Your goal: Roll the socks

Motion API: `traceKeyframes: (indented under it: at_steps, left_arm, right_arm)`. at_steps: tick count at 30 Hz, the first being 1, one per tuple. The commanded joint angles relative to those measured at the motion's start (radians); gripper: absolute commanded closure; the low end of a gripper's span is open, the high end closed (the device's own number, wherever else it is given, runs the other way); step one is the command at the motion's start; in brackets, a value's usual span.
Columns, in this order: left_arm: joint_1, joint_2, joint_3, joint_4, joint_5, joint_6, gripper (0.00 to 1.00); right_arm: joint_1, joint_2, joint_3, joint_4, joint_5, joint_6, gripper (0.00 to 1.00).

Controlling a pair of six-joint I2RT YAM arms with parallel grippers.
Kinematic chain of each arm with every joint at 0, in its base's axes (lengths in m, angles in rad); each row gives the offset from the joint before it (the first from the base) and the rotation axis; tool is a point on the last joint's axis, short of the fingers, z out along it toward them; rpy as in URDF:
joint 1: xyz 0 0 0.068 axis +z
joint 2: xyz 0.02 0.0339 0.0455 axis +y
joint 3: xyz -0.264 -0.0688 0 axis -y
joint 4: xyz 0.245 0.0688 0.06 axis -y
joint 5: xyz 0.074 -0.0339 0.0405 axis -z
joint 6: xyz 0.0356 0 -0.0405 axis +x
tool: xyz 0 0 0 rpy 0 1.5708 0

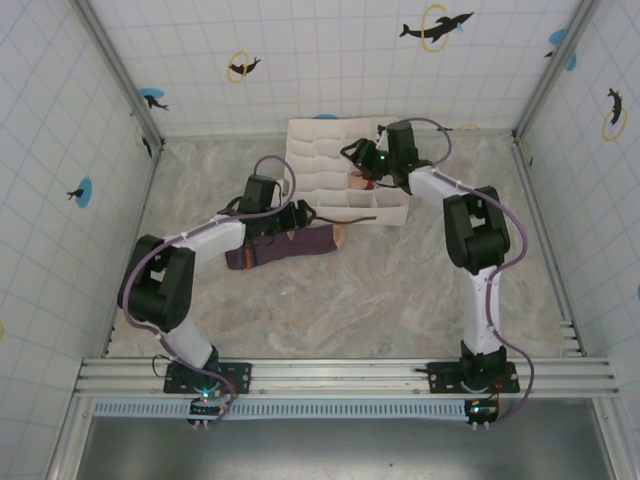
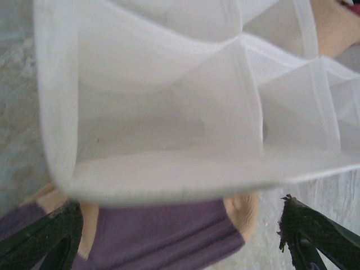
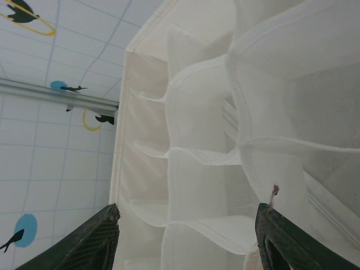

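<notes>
Left hand [image 2: 179, 225] is spread wide and holds nothing. Its two dark fingers [image 2: 39, 242] stand either side of the purple sock [image 1: 285, 248], just above it. That sock lies stretched out flat near the middle of the surface [image 1: 350, 300], with its tan toe pointing right, just beside the near wall of the white organiser box [image 1: 300, 150]. I cannot tell whether the fabric touches the wall. From my left wrist I look straight into the box's empty near cells, with the purple fabric running across below them.

My right hand [image 3: 188, 211] hovers over the box toward its right side. Its fingers are apart, with only the white cell walls between them, so it grips nothing. A short red thread clings to one fingertip. Below it in the overhead view, a small patch of beige and dark red sits in one cell. I take this for the beige sock [image 1: 358, 181], though too little of it shows to say whether it is rolled.

By my reckoning the job is about half done at best. One sock seems to be in the box already, while the purple one shows no fold or curl anywhere along it. It has yet to be gripped at one end, rolled into a bundle, and probably put into a free cell.
</notes>
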State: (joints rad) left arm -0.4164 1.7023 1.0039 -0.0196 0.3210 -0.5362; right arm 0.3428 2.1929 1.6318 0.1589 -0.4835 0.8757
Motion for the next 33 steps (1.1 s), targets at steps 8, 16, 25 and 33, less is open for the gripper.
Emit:
traceKeyframes:
  at_steps: [8,16,25,33]
  left_arm:
    - [-0.001,0.142,0.173,0.062,-0.048,0.004,0.06]
    - [-0.002,0.114,0.236,-0.084,-0.062,0.116,0.05]
    - [-0.002,-0.098,0.03,-0.245,-0.093,0.17,0.04]
    - [0.007,-0.143,-0.165,-0.195,-0.102,0.125,0.04]
  right_arm:
    - [-0.006,-0.282,-0.132,-0.03,0.023,-0.23,0.24]
    - [0.005,-0.526,-0.439,-0.065,0.087,-0.344,0.18]
    - [0.094,-0.753,-0.705,-0.213,0.282,-0.374,0.02]
    - [0.336,-0.889,-0.89,-0.218,0.643,-0.506,0.0]
